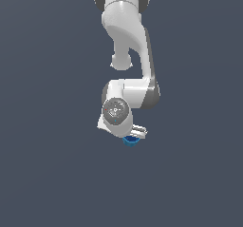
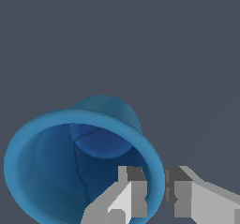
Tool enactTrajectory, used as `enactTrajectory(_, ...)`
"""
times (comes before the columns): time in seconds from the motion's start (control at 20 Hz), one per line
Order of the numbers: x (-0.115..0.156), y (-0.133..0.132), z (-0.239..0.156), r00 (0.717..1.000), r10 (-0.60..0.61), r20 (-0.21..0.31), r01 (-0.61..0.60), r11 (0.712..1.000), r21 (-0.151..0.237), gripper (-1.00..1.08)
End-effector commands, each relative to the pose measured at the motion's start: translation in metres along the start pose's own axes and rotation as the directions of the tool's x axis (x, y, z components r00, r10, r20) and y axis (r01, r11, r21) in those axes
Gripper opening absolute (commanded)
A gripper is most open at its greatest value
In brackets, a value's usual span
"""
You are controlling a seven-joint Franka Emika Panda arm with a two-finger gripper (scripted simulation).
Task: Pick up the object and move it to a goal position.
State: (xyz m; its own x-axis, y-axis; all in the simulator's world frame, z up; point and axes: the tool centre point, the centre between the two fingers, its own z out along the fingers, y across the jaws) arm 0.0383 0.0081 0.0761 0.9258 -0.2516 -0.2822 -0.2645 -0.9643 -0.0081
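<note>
exterior: overhead, looking down on arm (image 1: 128,55) | wrist: close above cup (image 2: 70,171) | shared: cup (image 1: 130,141)

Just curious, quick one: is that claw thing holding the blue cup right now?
Gripper: closed on the blue cup, one finger inside the rim and one outside.

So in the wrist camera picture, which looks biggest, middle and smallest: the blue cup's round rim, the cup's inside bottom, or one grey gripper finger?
1. Lighter blue round rim: biggest.
2. and 3. Darker blue inside bottom and one grey finger: look alike; the finger is nearer the camera and cut off.
</note>
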Motion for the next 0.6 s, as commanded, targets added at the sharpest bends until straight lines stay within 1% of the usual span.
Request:
enactTrajectory(0.0,-0.005,-0.003,-0.004,1.0,-0.001,-0.001,0.001,1.0,0.0,-1.0)
enactTrajectory(0.3,-0.029,-0.012,-0.016,1.0,-0.001,-0.001,0.001,1.0,0.0,-1.0)
enactTrajectory(0.55,-0.061,-0.025,-0.034,1.0,-0.001,-0.001,0.001,1.0,0.0,-1.0)
